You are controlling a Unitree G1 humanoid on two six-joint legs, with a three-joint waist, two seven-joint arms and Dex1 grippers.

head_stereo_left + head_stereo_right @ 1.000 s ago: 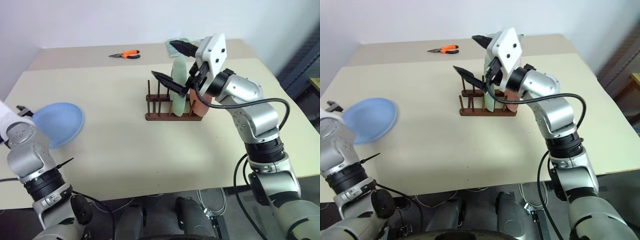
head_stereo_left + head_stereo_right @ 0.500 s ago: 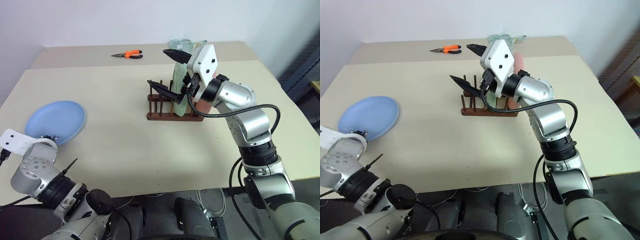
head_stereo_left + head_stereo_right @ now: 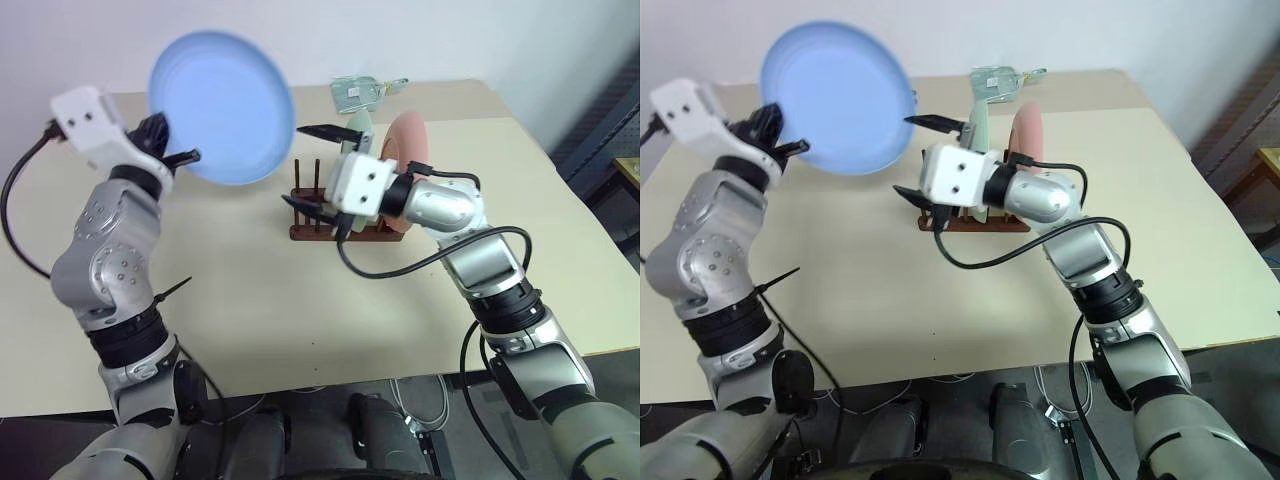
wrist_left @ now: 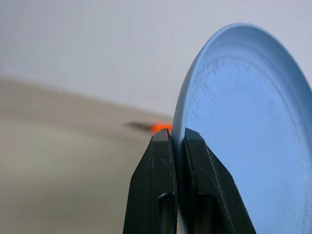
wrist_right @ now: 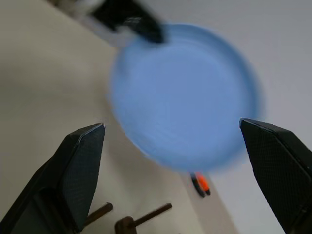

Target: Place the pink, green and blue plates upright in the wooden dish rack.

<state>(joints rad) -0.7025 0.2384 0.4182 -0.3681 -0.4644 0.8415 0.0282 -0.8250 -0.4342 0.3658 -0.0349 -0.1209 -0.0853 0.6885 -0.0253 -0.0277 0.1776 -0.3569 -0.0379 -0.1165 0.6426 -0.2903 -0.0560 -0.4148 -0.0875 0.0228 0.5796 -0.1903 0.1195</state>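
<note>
Both fingers (image 4: 156,190) of the left gripper (image 3: 172,150) are pinched tight on the rim of the blue plate (image 3: 222,108), which is lifted clear of the table (image 3: 230,300) and stands nearly on edge, at about 10 o'clock from the wooden dish rack (image 3: 318,212). In the head view the right gripper (image 3: 320,170) has its 2 fingers spread wide, holding nothing, pointed toward the blue plate from just in front of the rack. The green plate (image 3: 362,126) and pink plate (image 3: 405,150) already stand upright in the rack's right-hand slots, with free pegs at 9 o'clock of them.

Judging from this, 1 plate is left to place, and a handover or a direct drop into the free slot looks likely. Risks: the grip is a thin pinch on 1 edge, so the plate may swivel or slip if it is swung quickly. The right arm lies close across the rack, so a careless move could knock the 2 standing plates or shove the light rack. If the plate comes down tilted, its rim could catch a peg top rather than slide between pegs.
</note>
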